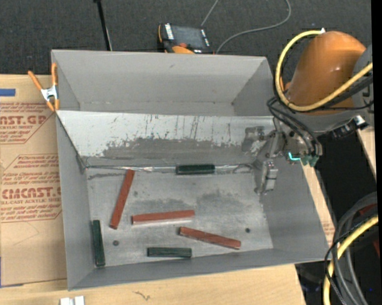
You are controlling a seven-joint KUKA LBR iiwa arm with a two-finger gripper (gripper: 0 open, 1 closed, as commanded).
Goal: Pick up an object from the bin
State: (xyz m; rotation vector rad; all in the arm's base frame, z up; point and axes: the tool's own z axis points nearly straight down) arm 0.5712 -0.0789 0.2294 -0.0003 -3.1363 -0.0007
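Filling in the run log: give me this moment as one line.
gripper: over bin right side | held: nothing seen | nearest: dark green bar by back wall

A black-and-orange device (182, 38) lies on the dark floor (136, 19).

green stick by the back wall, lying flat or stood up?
Lying flat: the green stick runs lengthwise along the foot of the back wall of the bin, left of the gripper, untouched.
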